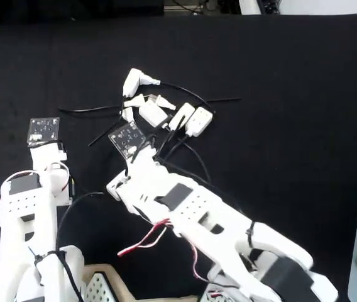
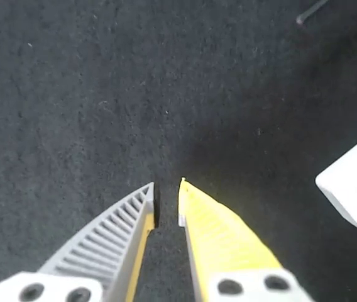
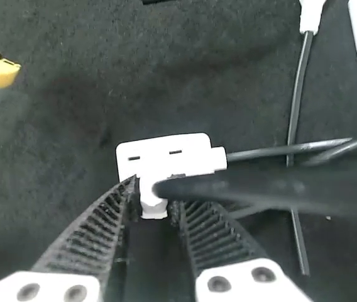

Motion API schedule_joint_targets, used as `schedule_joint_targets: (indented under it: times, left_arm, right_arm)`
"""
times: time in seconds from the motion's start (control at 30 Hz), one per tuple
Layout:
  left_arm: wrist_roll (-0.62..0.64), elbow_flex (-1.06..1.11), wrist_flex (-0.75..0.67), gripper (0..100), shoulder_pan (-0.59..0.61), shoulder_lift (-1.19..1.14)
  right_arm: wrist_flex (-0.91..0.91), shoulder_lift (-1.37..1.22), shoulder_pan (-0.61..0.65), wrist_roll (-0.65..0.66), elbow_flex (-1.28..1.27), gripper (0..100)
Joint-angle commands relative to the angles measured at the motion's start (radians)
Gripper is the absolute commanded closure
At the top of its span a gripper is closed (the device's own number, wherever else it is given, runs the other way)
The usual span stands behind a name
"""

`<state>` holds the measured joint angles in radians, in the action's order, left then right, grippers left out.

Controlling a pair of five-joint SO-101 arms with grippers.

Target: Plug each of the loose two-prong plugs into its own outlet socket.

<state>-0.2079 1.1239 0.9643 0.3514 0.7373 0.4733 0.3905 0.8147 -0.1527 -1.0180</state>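
Right wrist view has the right tool (image 3: 155, 198) clamped on a plug (image 3: 153, 207) touching a socket (image 3: 163, 157); next, I judge, its prongs need lining up with the slots.

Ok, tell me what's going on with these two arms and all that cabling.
The right arm's tool is clamped on a small white plug, holding it right against a white outlet socket whose two slots show. Whether the prongs are in, I cannot tell. The left arm's tool hangs over bare black cloth, fingers a narrow gap apart, holding nothing.
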Motion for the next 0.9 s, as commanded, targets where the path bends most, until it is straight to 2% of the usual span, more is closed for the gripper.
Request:
schedule_joint_targets:
  times: [0.0, 0.23, 0.43, 0.57, 0.87]
  left_arm:
    - [0.011, -0.005, -0.015, 92, 0.010, 0.021]
    - [0.011, -0.005, -0.015, 92, 0.010, 0.021]
    - [0.008, -0.004, -0.012, 92, 0.010, 0.021]
    - [0.008, -0.004, -0.011, 92, 0.010, 0.020]
    - [0.006, -0.004, -0.009, 92, 0.012, 0.015]
  right_arm:
    - [-0.020, -0.022, 0.017, 0.008, 0.073, 98.6]
    - [-0.026, -0.028, 0.071, 0.009, 0.084, 98.6]
    - [-0.026, -0.031, 0.068, 0.014, 0.093, 98.6]
    - [-0.086, -0.033, 0.066, 0.071, 0.082, 98.6]
    - [-0.101, -0.127, 0.048, 0.074, 0.110, 98.6]
